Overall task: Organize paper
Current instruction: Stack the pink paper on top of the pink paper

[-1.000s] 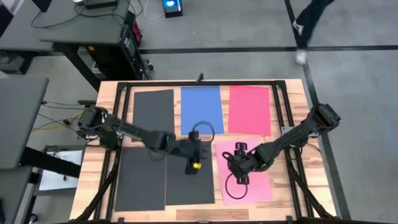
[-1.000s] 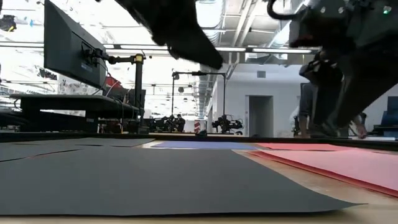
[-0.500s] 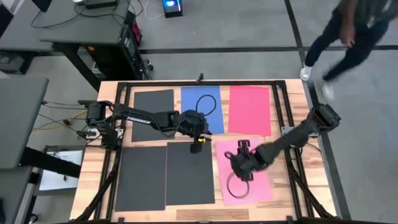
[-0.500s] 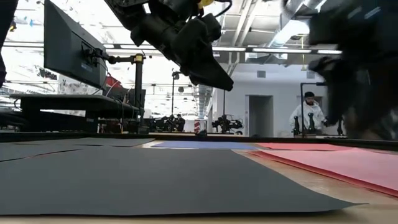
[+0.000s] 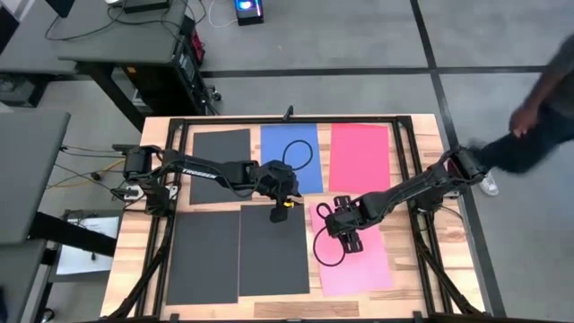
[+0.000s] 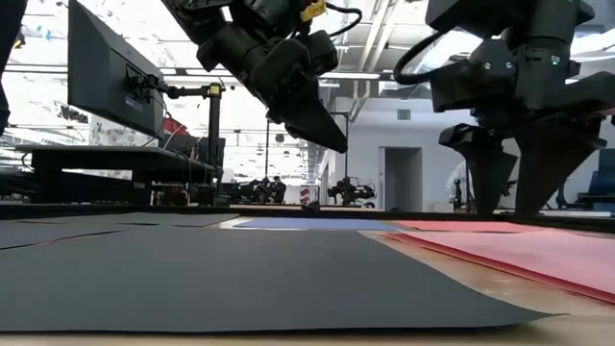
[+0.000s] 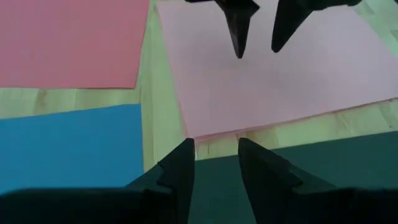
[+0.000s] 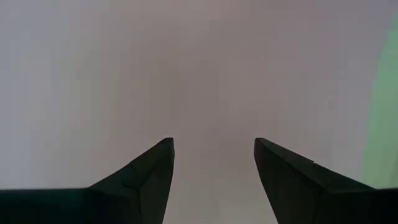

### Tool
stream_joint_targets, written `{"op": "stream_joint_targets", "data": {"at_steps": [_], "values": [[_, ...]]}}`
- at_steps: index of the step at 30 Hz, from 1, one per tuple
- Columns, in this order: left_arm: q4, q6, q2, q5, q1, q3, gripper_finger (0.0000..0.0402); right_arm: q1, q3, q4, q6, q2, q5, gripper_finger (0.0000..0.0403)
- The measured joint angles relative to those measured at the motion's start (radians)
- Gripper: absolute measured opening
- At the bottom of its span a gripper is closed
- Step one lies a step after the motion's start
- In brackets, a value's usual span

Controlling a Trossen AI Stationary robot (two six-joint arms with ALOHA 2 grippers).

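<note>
Your right hand, fingers spread and empty, hovers over the pink sheet at the table's near right. Your left hand, fingers parted and empty, hangs above the dark grey sheet's far edge, near the blue sheet.

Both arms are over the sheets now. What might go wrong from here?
The left tool and right tool hang close together, so they may collide. The right tool's open fingers point down at the pink sheet; pressing there might crease or slide it. A person is walking near the right arm.
</note>
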State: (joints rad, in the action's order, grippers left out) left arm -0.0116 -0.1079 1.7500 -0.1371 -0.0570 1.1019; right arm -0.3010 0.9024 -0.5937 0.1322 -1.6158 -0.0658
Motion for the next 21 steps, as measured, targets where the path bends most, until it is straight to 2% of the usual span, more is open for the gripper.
{"op": "stream_joint_targets", "data": {"at_steps": [10,15,21], "values": [[0.002,0.019,0.000,0.000,0.000,0.000,0.0109,0.016,-0.018,0.000,0.022,-0.114,0.034,0.0210],[0.002,0.022,0.000,0.000,0.000,0.000,0.0109,0.015,-0.018,-0.021,0.057,-0.112,0.035,0.0210],[0.001,0.022,0.000,0.000,0.001,0.000,0.0109,0.004,-0.022,-0.130,0.128,-0.101,0.039,0.0210]]}}
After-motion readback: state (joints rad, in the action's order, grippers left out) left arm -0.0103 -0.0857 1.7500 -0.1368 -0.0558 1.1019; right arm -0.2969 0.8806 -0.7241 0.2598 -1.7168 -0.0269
